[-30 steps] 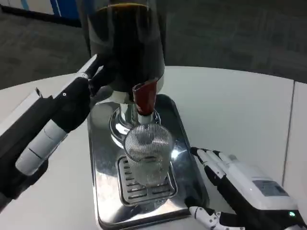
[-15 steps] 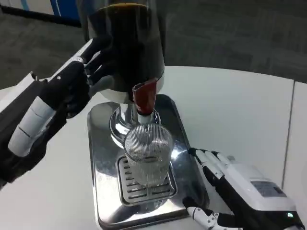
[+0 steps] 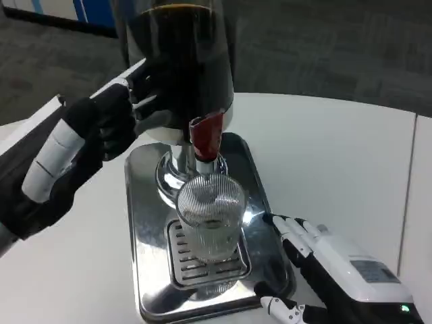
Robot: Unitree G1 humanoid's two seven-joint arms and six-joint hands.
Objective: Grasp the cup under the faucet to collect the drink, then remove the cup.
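A ribbed glass cup (image 3: 210, 217) stands on the shiny steel drip tray (image 3: 145, 223) under the red faucet (image 3: 205, 136). The right hand (image 3: 317, 260) waits beside it with fingers spread, holding nothing. The left hand (image 3: 128, 108) moves beside the dark dispenser (image 3: 181, 61); its grip I cannot tell.

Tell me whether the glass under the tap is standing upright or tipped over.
Upright. The ribbed glass stands on the drip grate of the metal tray, its round mouth facing up beneath the red tap.

Cup (image 3: 210, 214) on grate (image 3: 206, 262) — under faucet (image 3: 205, 137)

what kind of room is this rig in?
Probably an office or lab demo space: grey carpet floor, a plain white table, and a drink dispenser on a steel drip tray with a ribbed glass cup.
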